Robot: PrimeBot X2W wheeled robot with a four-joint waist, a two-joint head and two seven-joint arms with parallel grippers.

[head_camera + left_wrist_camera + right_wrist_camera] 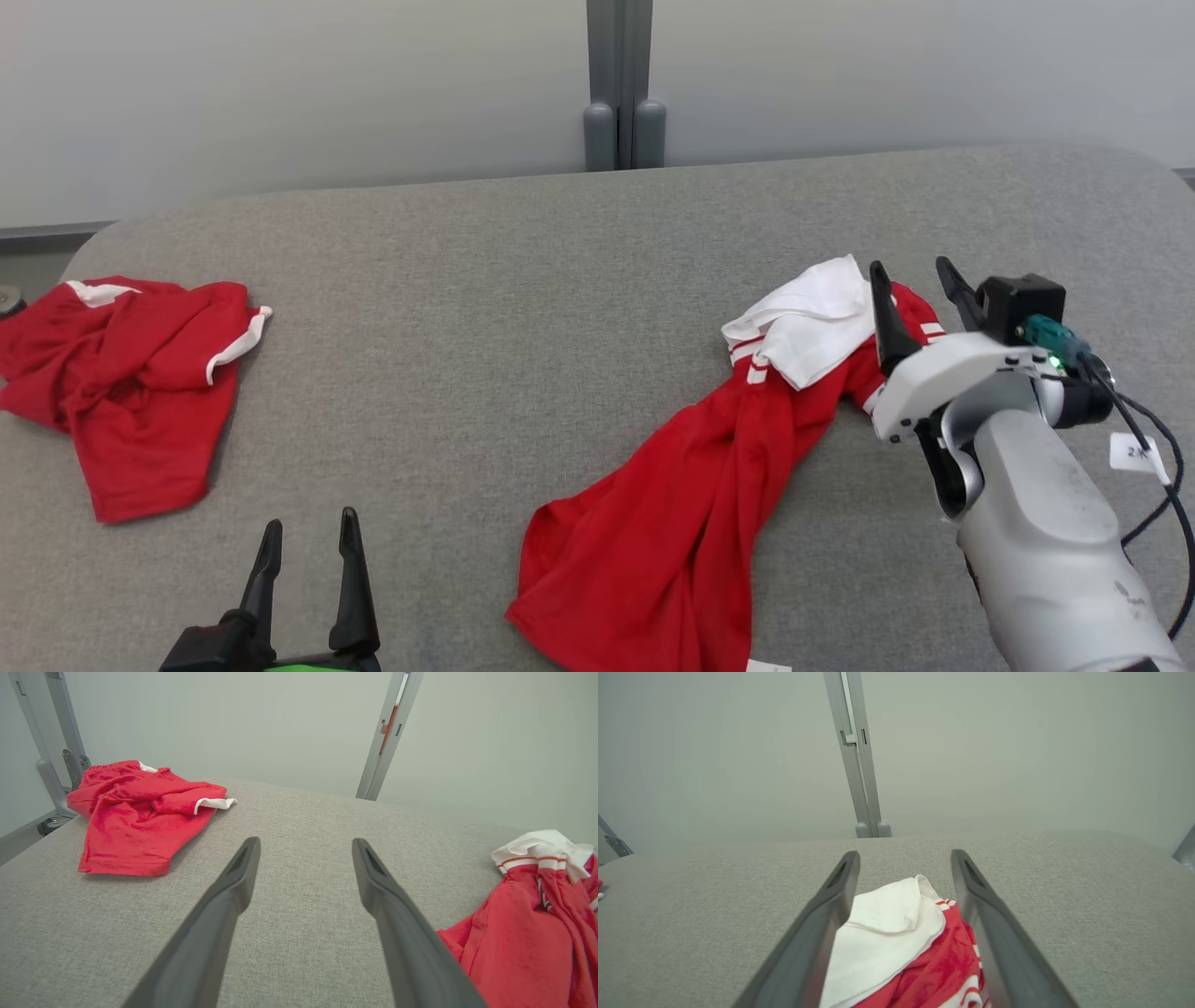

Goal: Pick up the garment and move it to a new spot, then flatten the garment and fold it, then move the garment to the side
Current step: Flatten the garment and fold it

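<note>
Your red shirt lies stretched and crumpled on the right half of the grey table. Its hem points toward the near edge and its white part is at the far end. Your right gripper sits at that far end, fingers spread, with nothing gripped. From its wrist camera, the white fold and some red cloth lie between the two fingers. The fingers are above the cloth and do not touch it. Your left gripper is at the near left, also spread and empty, well apart from the shirt. A second red garment with white trim lies bunched at the table's left end.
</note>
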